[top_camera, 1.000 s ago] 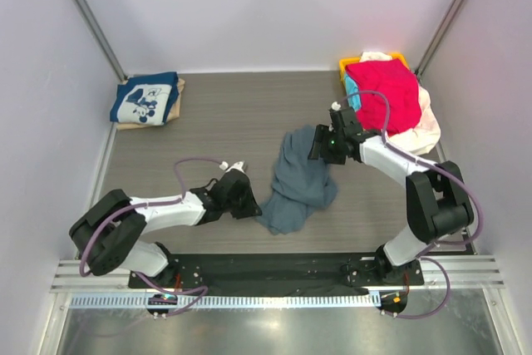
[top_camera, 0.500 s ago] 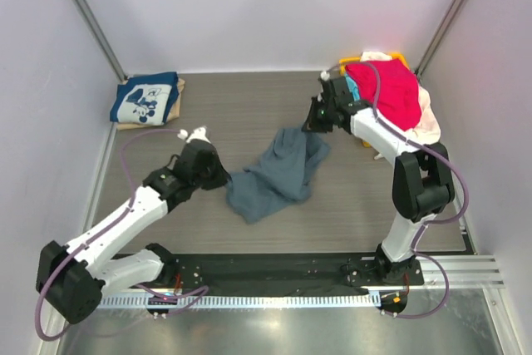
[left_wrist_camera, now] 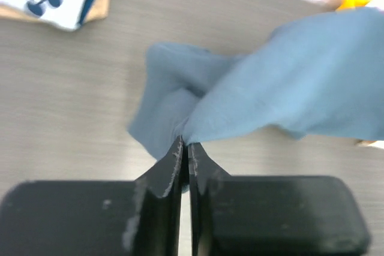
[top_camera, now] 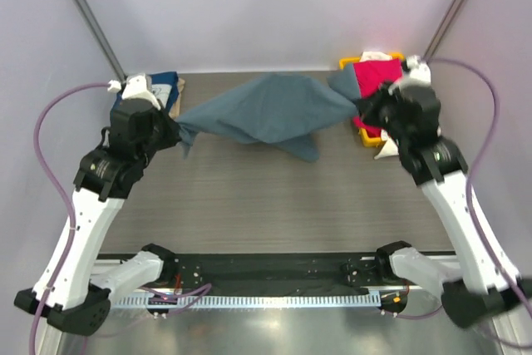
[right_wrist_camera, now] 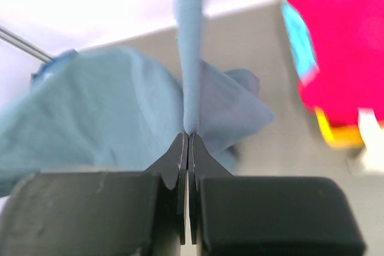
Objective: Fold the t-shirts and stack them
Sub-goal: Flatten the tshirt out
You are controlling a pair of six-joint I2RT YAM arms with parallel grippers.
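Observation:
A slate blue-grey t-shirt (top_camera: 266, 110) hangs stretched in the air between both arms, sagging at its middle above the table. My left gripper (top_camera: 176, 130) is shut on its left end; in the left wrist view the cloth (left_wrist_camera: 282, 94) fans out from the closed gripper (left_wrist_camera: 185, 143). My right gripper (top_camera: 359, 106) is shut on the right end, where the fabric (right_wrist_camera: 120, 106) rises from the pinched gripper (right_wrist_camera: 188, 136). A folded navy t-shirt with white cartoon print (top_camera: 166, 87) lies at the back left on a tan one (top_camera: 179, 89). Red (top_camera: 376, 72), turquoise (right_wrist_camera: 297, 43) and cream (top_camera: 389, 149) t-shirts fill the basket.
The yellow plastic basket (top_camera: 347, 62) stands at the back right corner against the wall, partly behind my right arm. Metal frame posts (top_camera: 87, 18) rise at both back corners. The arm bases sit on the black rail (top_camera: 266, 270) at the near edge.
Both arms have swung up and apart, lifting the blue-grey t-shirt off the table and pulling it taut between them. A second ago it lay crumpled mid-table.

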